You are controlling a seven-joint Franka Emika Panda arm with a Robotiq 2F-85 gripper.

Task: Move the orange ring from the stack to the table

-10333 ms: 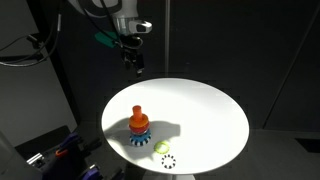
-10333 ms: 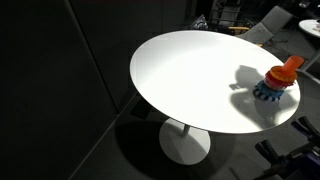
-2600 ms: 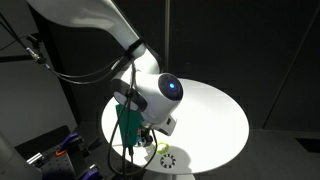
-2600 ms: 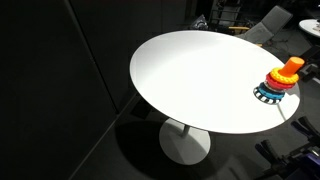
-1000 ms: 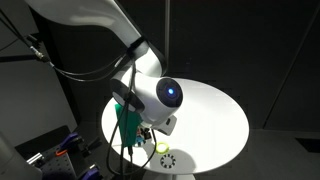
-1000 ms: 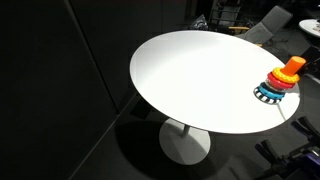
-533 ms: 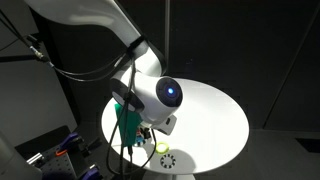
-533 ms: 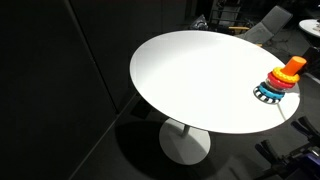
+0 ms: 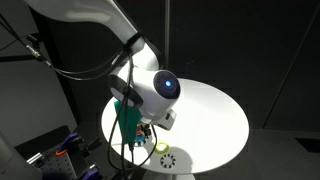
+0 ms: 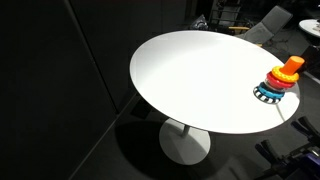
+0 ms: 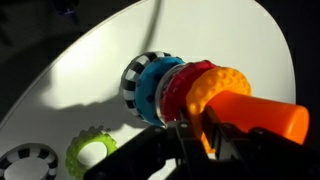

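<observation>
In the wrist view the stack [image 11: 160,88] appears sideways: black-and-white base, blue and red rings, then the orange ring [image 11: 218,92] with the orange peg [image 11: 268,118] poking through it. My gripper [image 11: 200,132] comes in from below, shut on the rim of the orange ring, one dark finger on each side. In an exterior view the arm covers the stack, with the gripper [image 9: 145,130] low over the white table [image 9: 210,115]. In an exterior view the stack [image 10: 281,84] stands near the table's edge, the orange ring [image 10: 287,73] on top.
A yellow-green toothed ring [image 11: 92,155] and a black-and-white ring [image 11: 25,162] lie on the table beside the stack; both also show as the yellow-green ring [image 9: 162,147] and black-and-white ring [image 9: 168,160] near the front edge. The table edge runs close to the stack.
The arm's wrist has shifted well down and to the side. The stack stands where it was.
</observation>
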